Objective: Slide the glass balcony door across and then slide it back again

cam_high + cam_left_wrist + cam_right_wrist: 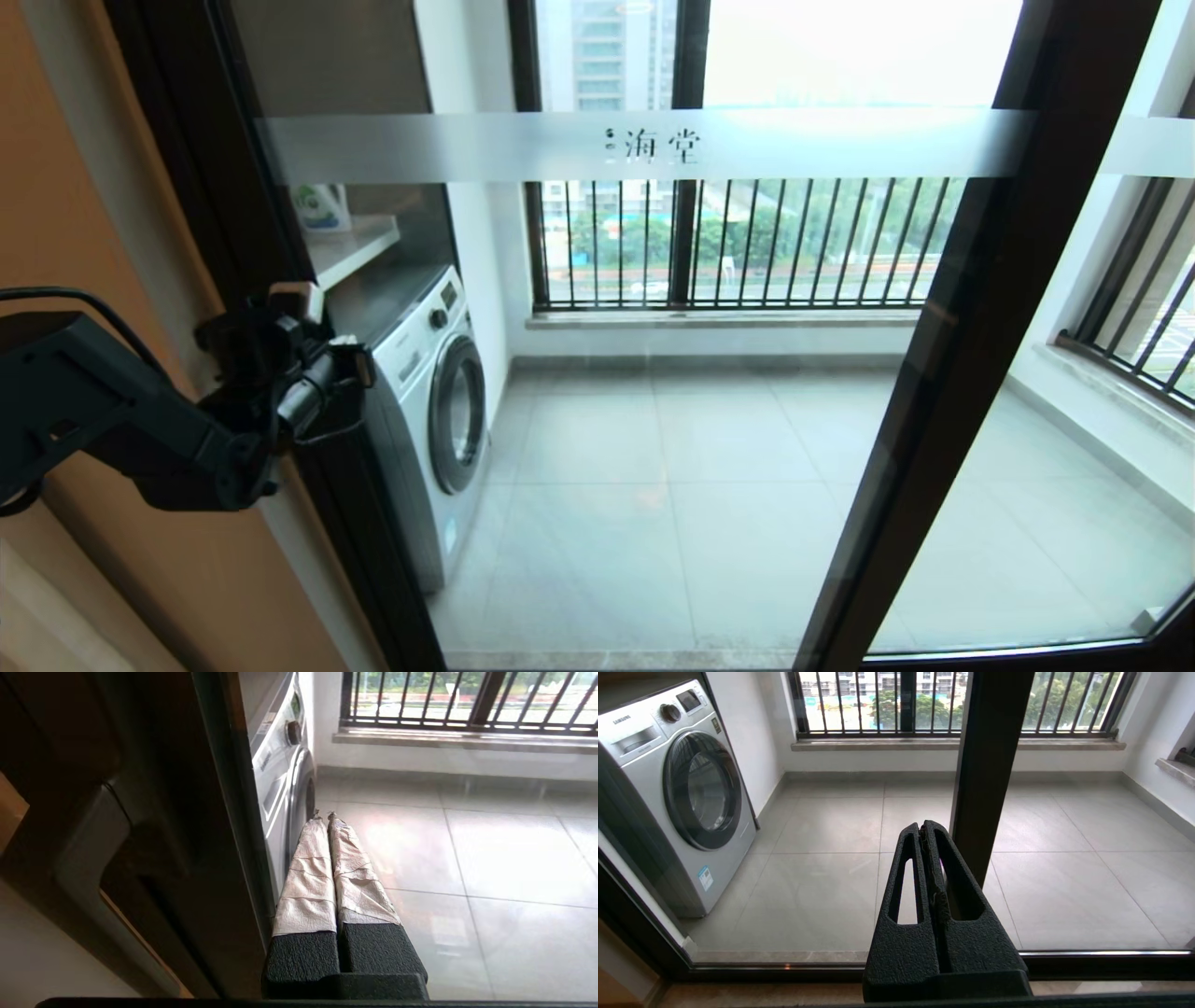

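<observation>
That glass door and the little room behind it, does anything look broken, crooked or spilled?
Nothing stands out. The glass balcony door looks intact, the washing machine stands upright, and the floor tiles look dry. The left gripper is beside the door's frame.

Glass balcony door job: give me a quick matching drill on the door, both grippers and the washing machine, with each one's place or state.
Things:
1. glass balcony door
2. left gripper
3. right gripper
4. washing machine

States:
A. shut, fingers wrapped in pale tape, beside the door's dark frame
B. behind the glass, on the balcony's left
C. carries a frosted band with two characters
D. shut, bare black fingers, facing the glass

Pairs: 1-C, 2-A, 3-D, 4-B
</observation>
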You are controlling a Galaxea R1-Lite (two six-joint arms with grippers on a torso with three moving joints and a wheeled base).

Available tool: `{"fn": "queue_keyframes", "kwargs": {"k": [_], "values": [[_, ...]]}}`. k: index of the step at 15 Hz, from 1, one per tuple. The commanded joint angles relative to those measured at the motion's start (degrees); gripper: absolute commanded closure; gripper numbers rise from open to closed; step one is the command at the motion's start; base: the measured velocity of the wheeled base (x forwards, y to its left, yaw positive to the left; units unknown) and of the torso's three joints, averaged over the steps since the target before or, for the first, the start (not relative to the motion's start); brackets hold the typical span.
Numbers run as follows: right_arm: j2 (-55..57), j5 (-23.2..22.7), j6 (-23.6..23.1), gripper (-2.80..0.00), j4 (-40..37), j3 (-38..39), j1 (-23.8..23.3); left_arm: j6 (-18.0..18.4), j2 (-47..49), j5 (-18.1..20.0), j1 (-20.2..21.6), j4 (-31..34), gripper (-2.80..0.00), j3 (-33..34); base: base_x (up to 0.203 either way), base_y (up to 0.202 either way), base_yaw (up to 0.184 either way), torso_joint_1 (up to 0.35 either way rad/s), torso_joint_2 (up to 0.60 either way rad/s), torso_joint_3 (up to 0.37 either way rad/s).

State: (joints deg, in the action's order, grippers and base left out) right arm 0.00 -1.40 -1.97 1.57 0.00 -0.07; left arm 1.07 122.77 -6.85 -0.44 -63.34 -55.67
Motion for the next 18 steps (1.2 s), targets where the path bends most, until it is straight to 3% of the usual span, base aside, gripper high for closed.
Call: {"fn": "queue_keyframes", "kwargs": {"k": [1, 3, 9, 13, 18], "values": [[-0.1, 0.0, 0.0, 0.0, 0.0, 0.7, 0.1, -1.1, -4.8, 2.4, 0.4, -0.3, 0.0, 3.4, 0.0, 0.0, 0.0, 0.0, 0.0, 0.0], [0.0, 0.0, 0.0, 0.0, 0.0, 0.7, 0.0, -1.8, -8.3, 7.0, 3.4, -0.3, 0.0, 8.1, 0.0, 0.0, 0.0, 0.0, 0.0, 0.0], [0.0, 0.0, 0.0, 0.0, 0.0, 0.7, 0.0, -2.2, -9.7, 21.6, 19.1, -3.0, 0.0, 14.0, 0.0, 0.0, 0.0, 0.0, 0.0, 0.0], [0.0, 0.0, 0.0, 0.0, 0.0, 0.7, 0.1, -2.0, -4.2, 23.0, 22.3, -7.8, 0.0, 14.1, 0.0, 0.0, 0.0, 0.0, 0.0, 0.0], [-0.1, 0.0, 0.0, 0.0, 0.0, 0.7, 0.0, -1.4, 4.2, 22.3, 22.9, -16.6, 0.0, 13.2, 0.0, 0.0, 0.0, 0.0, 0.0, 0.0]]}}
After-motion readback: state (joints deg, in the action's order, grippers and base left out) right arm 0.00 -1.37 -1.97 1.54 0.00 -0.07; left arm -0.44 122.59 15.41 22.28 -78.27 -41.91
